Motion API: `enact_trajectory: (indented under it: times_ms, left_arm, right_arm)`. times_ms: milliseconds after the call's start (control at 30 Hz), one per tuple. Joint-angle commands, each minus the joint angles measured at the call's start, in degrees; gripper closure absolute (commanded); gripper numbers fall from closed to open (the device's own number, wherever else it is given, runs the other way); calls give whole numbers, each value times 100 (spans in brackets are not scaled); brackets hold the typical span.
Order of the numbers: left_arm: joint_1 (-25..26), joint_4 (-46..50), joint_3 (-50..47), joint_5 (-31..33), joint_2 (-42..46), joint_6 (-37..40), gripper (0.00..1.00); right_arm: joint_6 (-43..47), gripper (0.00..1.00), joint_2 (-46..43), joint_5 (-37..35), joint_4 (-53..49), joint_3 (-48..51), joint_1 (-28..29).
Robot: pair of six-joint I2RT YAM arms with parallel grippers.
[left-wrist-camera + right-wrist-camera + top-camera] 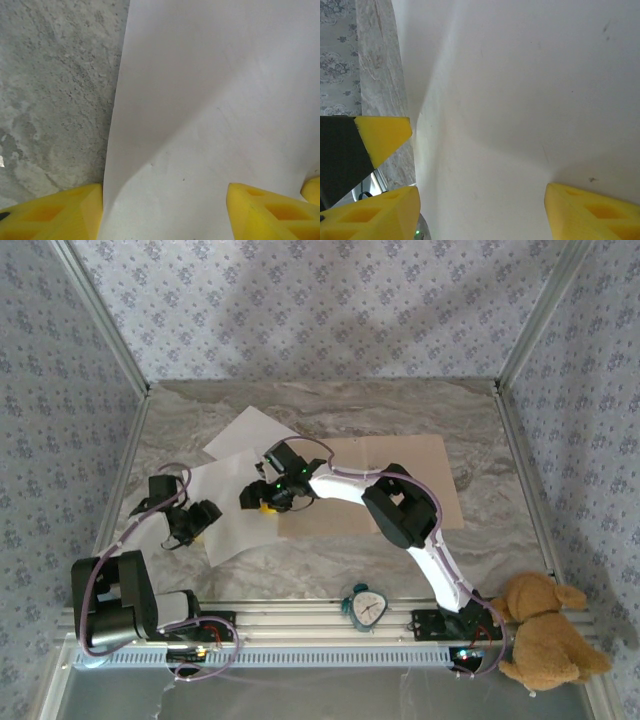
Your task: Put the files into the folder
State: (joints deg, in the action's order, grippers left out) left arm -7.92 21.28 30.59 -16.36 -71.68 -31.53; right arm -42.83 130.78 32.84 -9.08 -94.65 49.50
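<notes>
Two files lie loose on the table [330,410]: the near file [230,535] at nine o'clock from the folder [432,455], the far file [245,438] at ten, neither inside yet. We judge the near file could crumple or skid off if the jaws close unevenly, since it bows upward. Our left gripper [164,192] is spread, straddling that file's edge and pinching nothing. Our right gripper [480,195] is spread too, low over paper, holding nothing.

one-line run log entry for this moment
left gripper: open, at near file left edge | right gripper: open, over same file | files: on table, left of folder
</notes>
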Motion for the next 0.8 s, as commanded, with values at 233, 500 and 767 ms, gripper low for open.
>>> enact_trajectory:
  times_ms: [233, 500, 767]
  left_arm:
    - [15, -84, -114, -700, 270, -82, 36]
    - [10, -138, -207, -825, 409, -152, 37]
    - [33, -244, -288, -1016, 426, -187, 38]
  right_arm:
    - [186, 31, 113, -239, -771, 61, -139]
    - [222, 30, 121, -261, -980, 47, -211]
    - [248, 30, 123, -192, -1043, 61, -301]
